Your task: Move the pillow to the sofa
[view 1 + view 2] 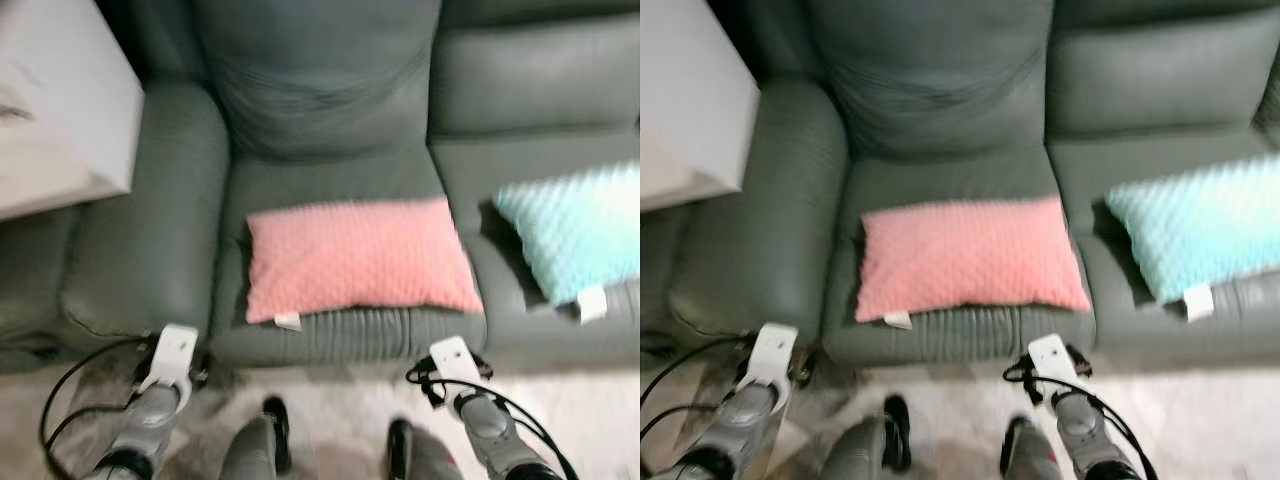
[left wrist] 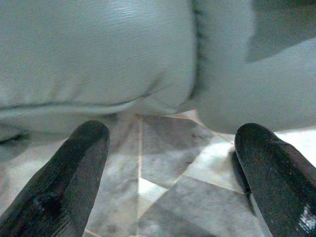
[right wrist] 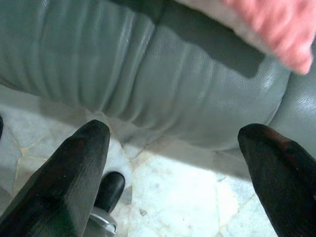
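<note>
A pink pillow point(image 1: 355, 258) lies flat on the grey-green sofa's point(image 1: 320, 90) left seat cushion, with a white tag at its front left corner. Its corner also shows in the right wrist view as the pink pillow point(image 3: 276, 24). My left gripper point(image 2: 173, 131) hangs low in front of the sofa's armrest point(image 1: 150, 250), open, nothing between its fingers point(image 2: 74, 168). My right gripper point(image 3: 176, 129) hangs low before the seat's front edge, open and empty too. Both arms point(image 1: 160, 395) point(image 1: 475, 400) reach down beside my legs.
A teal pillow point(image 1: 580, 230) lies on the sofa's right seat. A white box-like top point(image 1: 55, 110) stands at the left beyond the armrest. Black cables point(image 1: 70, 385) loop over the pale stone floor point(image 3: 182, 197). My black feet point(image 1: 275, 420) stand close to the sofa front.
</note>
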Motion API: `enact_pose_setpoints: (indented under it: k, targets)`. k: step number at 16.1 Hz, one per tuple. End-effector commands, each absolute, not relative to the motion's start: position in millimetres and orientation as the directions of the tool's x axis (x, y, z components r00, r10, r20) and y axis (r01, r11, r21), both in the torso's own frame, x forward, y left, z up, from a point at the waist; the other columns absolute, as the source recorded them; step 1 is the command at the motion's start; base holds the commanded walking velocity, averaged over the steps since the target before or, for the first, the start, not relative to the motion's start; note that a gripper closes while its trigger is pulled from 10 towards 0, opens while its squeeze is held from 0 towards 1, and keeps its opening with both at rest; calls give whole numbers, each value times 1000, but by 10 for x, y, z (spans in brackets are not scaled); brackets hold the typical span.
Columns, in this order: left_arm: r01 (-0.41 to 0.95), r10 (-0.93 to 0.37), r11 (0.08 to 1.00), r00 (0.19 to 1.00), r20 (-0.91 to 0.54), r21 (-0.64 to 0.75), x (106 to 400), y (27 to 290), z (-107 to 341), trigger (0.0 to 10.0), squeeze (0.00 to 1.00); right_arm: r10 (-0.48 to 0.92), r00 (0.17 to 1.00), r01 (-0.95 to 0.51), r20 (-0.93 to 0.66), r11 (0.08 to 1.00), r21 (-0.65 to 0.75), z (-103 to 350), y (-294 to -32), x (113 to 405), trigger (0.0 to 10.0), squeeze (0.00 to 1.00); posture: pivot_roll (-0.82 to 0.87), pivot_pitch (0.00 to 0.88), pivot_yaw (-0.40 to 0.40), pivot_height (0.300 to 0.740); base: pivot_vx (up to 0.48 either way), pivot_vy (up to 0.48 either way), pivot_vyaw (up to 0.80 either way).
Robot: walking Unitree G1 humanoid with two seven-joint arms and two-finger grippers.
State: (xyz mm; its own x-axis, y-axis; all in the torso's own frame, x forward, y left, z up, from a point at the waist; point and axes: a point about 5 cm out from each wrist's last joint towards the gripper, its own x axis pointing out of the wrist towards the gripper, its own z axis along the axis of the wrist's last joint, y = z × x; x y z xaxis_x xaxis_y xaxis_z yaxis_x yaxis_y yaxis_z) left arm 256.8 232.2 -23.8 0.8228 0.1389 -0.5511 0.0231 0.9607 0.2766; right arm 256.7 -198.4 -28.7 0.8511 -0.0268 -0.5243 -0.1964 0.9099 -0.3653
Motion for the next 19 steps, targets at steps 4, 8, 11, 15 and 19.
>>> enact_pose_setpoints:
  k: [4,8,11,15,19]
  targets:
    - [16,195,959,690,-697,283,2180,2510,-495,10000,0,-79,718,-201,-692,928,-314,-568,-2078,2223,10000,0,-19,0,47,740,0,0,0]
    - [88,193,954,550,-812,286,1860,2466,-711,10000,0,-28,606,-281,-795,927,-247,-692,-2036,2068,10000,0,-11,0,15,740,0,0,0]
    - [172,171,945,465,-869,278,1749,2371,-800,10000,0,11,610,-247,-792,953,-177,-657,-1935,2164,10000,0,0,0,14,740,0,0,0]
    - [212,192,927,443,-876,310,1772,2422,-778,10000,0,13,604,-251,-797,952,-175,-642,-1925,2197,10000,0,3,0,8,740,0,0,0]
    - [279,189,899,448,-874,337,1821,2341,-777,10000,0,7,566,-302,-824,932,-200,-690,-1953,2113,10000,0,2,0,6,740,0,0,-287]
